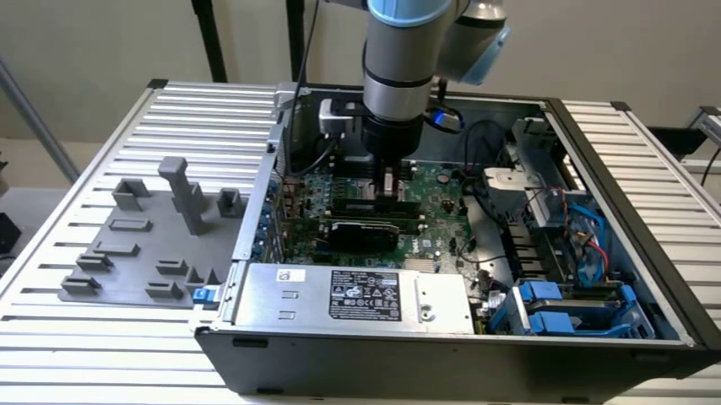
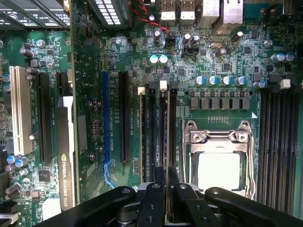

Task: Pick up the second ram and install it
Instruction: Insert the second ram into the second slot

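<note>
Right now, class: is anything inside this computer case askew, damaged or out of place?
Nothing stands out. The gripper holds the second ram upright, in line with the motherboard slots.

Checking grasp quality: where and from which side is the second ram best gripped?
Probably mid-length on its upper edge, pinching the flat faces from straight above: the second ram stands on edge along the motherboard, black slots close alongside. The gripper holds it so.

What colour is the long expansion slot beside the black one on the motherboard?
Blue; the expansion slot shows best in the wrist view.
</note>
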Robot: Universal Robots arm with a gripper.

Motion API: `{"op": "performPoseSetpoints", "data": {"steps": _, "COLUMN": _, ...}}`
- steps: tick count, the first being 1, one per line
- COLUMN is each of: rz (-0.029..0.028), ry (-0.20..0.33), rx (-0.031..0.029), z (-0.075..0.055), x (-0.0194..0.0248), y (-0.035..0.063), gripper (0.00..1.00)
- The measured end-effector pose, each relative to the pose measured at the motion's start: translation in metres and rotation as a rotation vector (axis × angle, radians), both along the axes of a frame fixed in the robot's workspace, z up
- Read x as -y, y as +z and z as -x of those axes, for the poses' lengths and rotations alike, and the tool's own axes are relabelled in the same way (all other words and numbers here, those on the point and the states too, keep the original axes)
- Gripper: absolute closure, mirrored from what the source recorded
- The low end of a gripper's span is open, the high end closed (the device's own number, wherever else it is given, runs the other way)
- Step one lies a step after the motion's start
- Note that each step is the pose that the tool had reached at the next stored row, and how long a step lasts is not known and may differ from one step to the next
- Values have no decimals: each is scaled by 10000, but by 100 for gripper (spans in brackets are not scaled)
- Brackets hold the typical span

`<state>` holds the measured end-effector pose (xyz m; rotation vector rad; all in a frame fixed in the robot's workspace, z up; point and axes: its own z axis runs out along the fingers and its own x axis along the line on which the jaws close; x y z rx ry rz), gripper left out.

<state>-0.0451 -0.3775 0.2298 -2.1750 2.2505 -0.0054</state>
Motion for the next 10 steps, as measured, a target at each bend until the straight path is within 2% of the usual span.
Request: {"op": "performPoseSetpoints", "data": {"steps": 10, "rz": 15, "ry": 120, "rx": 0, "z": 9, "x": 0, "y": -22, "gripper": 86}}
